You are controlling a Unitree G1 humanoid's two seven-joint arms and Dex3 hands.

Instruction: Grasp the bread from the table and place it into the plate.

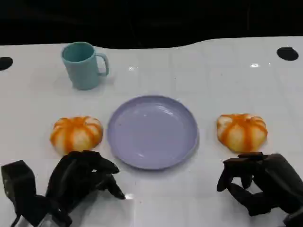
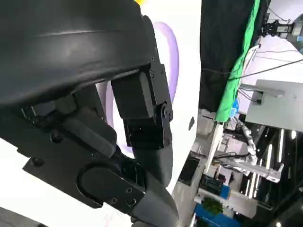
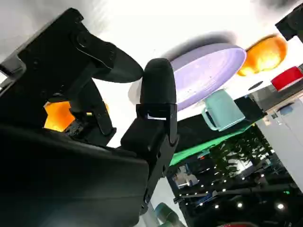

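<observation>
two breads (image 1: 76, 134) (image 1: 242, 131), one plate (image 1: 152, 132), perhaps one cup (image 1: 84, 65)

No text, label, brand or number is showing legibly anywhere. Nothing readable is appearing on any object or background equipment.

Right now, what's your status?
Both hands, left and right, empty. Two breads on table beside empty plate. Path clear.

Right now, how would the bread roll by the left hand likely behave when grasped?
The left bread roll looks domed and flat-based, so it probably won't roll. Its glossy striped surface suggests a stiff, perhaps slippery replica. The left hand sits just short of it.
</observation>
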